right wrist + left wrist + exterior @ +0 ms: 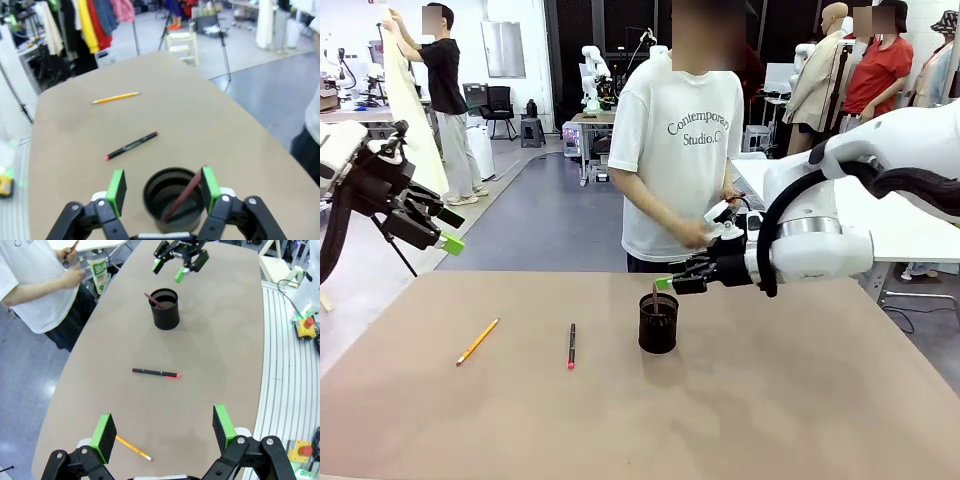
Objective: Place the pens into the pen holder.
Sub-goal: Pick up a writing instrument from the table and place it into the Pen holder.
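Right wrist view: right claw (163,185) spread wide and gripping nothing, its green pads on either side of the pen holder (172,200), just above its rim. Dark-red pen (182,197) stands slanted inside the cup, upper end at the rim close by one pad. Whether it touches that pad: cannot tell. Judged: this pen is delivered, and the step in hand is clearing the claw off the cup.

To do it well: lift straight up before any sideways travel, so neither pad catches the pen's top or nudges the light mesh cup. Keep the jaws wide during the lift.

Left claw (163,427) open, empty, held high off the desk (800,400) on the robot's left. Left wrist view puts the yellow pencil (134,448) almost under it, with the black pen (155,373) between pencil and holder. Both lie flat, well apart from each other and from the cup. Two of three pens are not yet in.

Room: wide bare desk around both loose pens. Pencil lies nearest the left-hand edge but not at it. Holder sits toward the far side, where a person (675,150) stands right at the edge, hands near the right arm's wrist. Retreat should go up and back toward the robot's side, not forward. The flat pens call for a low pinch, pads close to the desk surface.
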Robot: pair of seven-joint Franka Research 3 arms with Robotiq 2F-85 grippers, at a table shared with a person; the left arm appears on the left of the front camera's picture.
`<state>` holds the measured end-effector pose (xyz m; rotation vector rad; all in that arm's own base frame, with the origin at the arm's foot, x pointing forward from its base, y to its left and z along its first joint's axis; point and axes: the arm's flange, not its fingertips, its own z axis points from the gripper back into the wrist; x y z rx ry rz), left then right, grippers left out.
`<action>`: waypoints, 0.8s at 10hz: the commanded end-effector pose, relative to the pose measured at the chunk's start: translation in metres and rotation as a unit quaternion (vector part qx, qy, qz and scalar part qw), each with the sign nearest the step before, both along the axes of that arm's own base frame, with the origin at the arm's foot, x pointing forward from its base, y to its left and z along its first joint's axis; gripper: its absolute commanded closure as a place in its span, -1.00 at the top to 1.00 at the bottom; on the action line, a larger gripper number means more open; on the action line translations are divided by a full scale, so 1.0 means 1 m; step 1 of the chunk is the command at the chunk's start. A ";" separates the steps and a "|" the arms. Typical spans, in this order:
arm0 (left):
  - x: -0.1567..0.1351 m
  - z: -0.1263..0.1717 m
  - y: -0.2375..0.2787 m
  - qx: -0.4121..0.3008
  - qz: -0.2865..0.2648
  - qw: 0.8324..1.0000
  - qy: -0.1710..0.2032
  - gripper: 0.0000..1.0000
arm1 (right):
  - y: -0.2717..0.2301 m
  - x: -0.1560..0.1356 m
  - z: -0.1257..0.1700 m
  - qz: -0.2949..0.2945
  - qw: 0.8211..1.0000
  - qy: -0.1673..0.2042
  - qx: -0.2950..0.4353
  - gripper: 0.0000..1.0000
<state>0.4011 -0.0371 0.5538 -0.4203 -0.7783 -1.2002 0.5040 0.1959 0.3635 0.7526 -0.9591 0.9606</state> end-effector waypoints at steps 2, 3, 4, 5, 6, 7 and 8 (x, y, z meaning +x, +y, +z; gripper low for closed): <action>0.001 0.001 0.000 -0.008 -0.004 1.000 -0.002 1.00 | -0.039 -0.003 0.052 0.068 0.996 0.033 -0.039 1.00; 0.001 0.001 0.000 -0.008 -0.004 1.000 -0.002 1.00 | -0.049 -0.005 0.064 0.071 0.996 0.028 -0.048 1.00; 0.001 0.001 0.000 -0.008 -0.004 1.000 -0.002 1.00 | -0.058 -0.006 0.076 0.076 0.995 0.027 -0.064 1.00; 0.001 0.001 0.000 -0.008 -0.004 1.000 -0.002 1.00 | -0.067 -0.010 0.091 0.072 0.994 0.013 -0.076 1.00; 0.001 0.001 0.000 -0.008 -0.004 1.000 -0.002 1.00 | -0.077 -0.011 0.108 0.077 0.994 0.008 -0.082 1.00; 0.001 0.001 0.000 -0.008 -0.004 1.000 -0.002 1.00 | -0.088 -0.013 0.122 0.078 0.994 -0.002 -0.082 1.00; 0.001 0.001 0.000 -0.008 -0.004 1.000 -0.002 1.00 | -0.100 -0.022 0.139 0.068 0.994 -0.003 -0.089 1.00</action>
